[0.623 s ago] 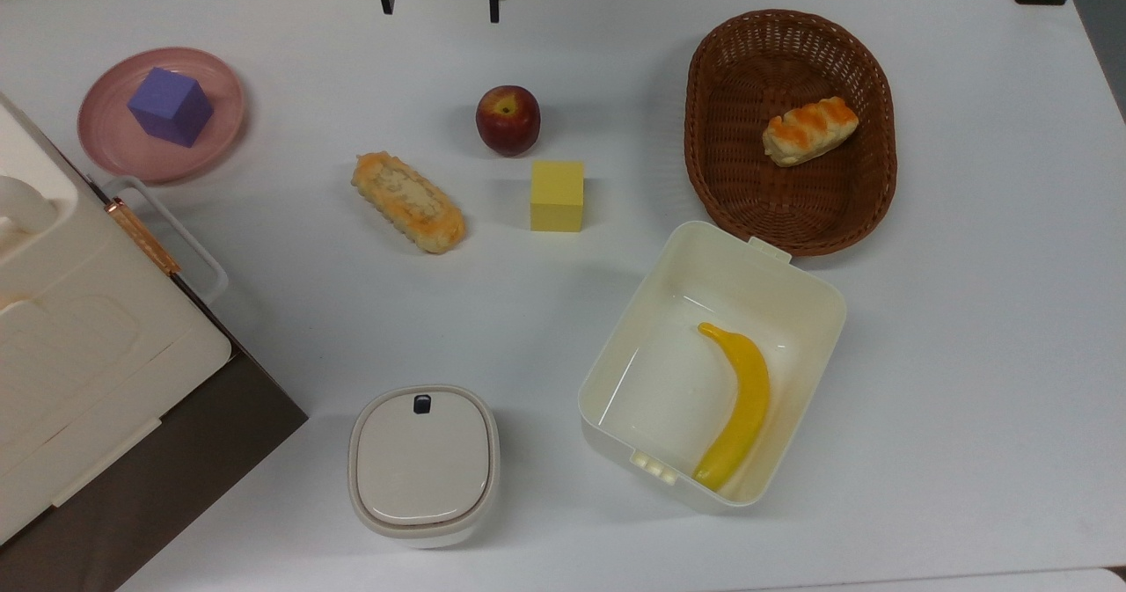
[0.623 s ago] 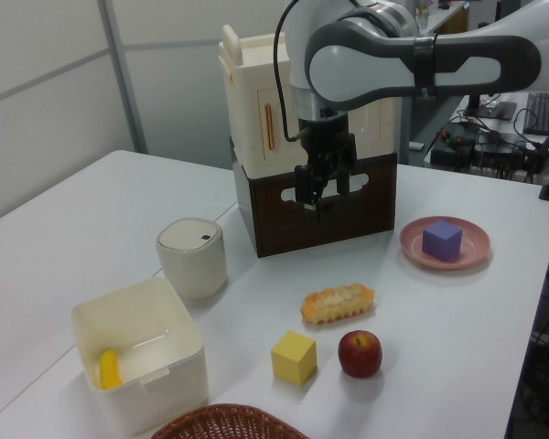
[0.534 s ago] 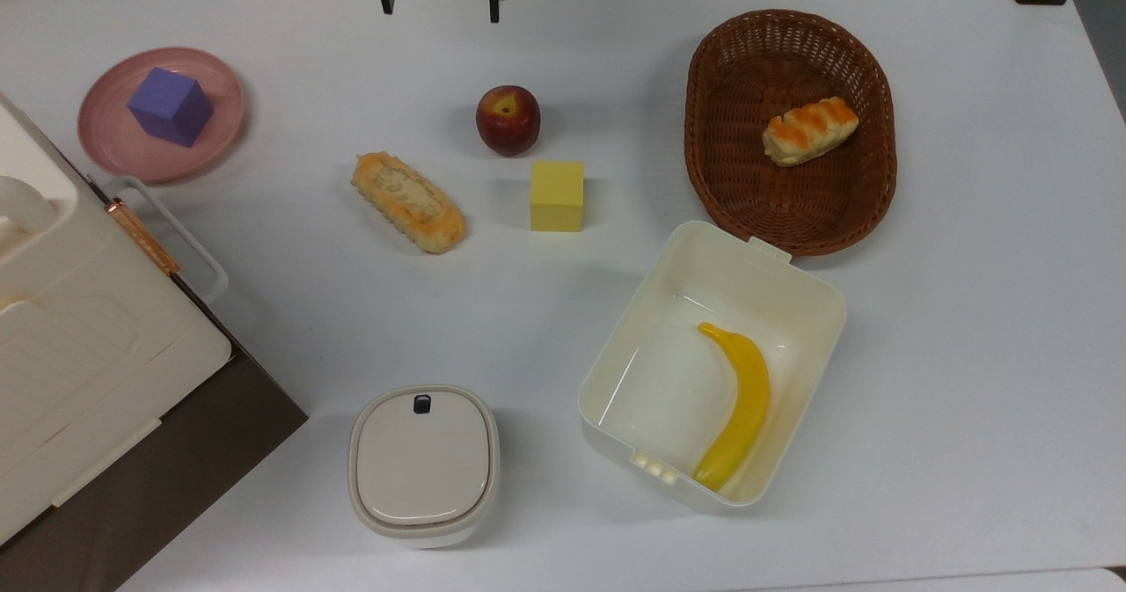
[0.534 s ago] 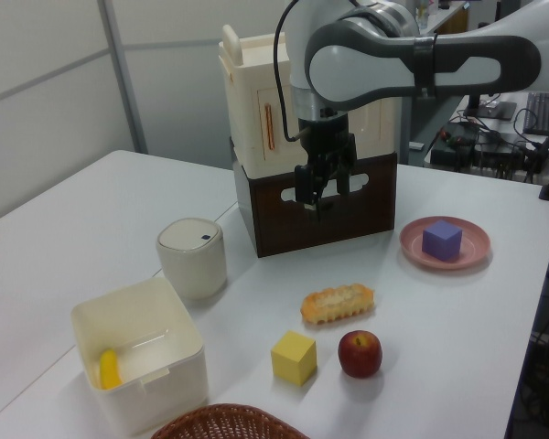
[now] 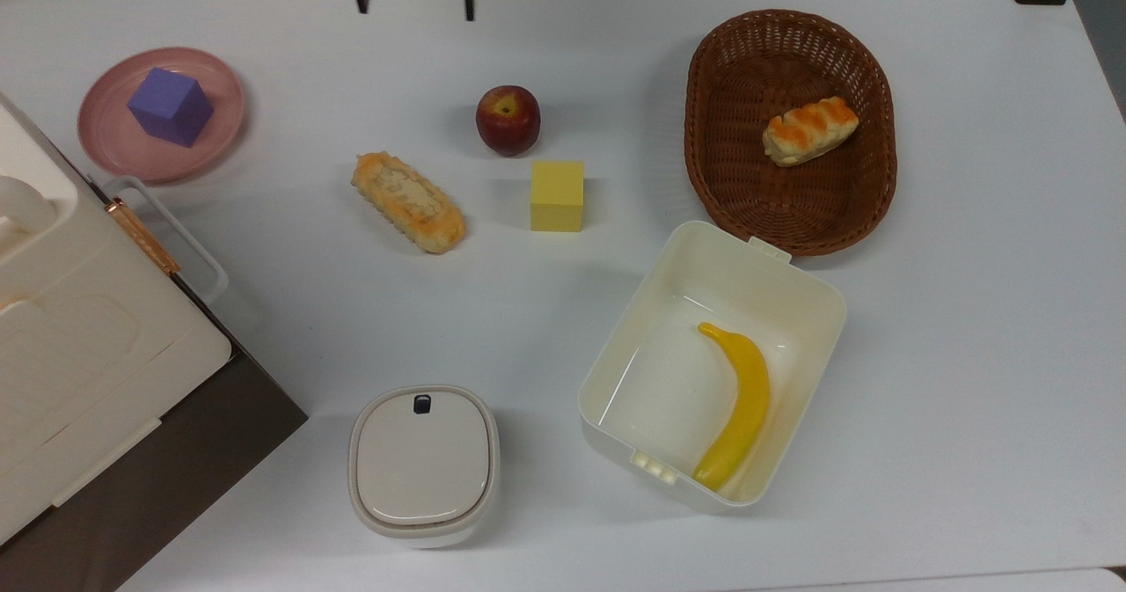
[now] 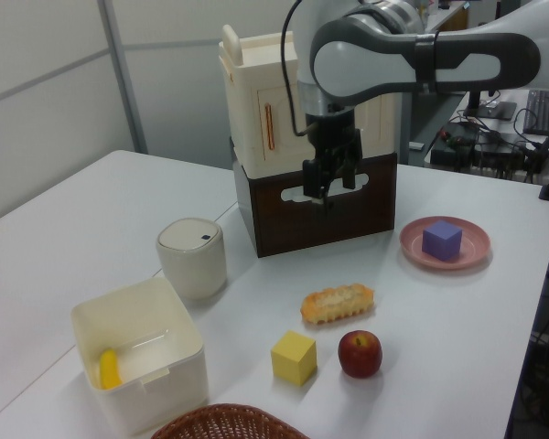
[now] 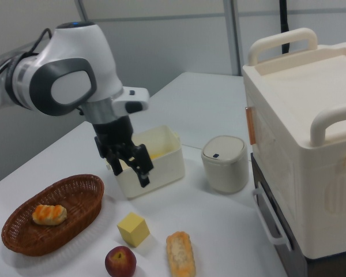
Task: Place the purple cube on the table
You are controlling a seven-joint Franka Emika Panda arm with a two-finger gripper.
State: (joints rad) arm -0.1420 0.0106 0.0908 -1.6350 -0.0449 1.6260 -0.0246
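White table is carrying everything. Wicker basket is holding a bread roll; open cream box is holding a banana; pink plate is holding the purple cube. Gripper is hanging above the table with fingers spread, holding nothing. Purple cube, matte and plain-faced, is sitting to the gripper's right in the left view, well apart. Right view is catching the gripper before the box.

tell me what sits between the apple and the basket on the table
Nothing: in the top view, the white table is bare between the apple and the basket.
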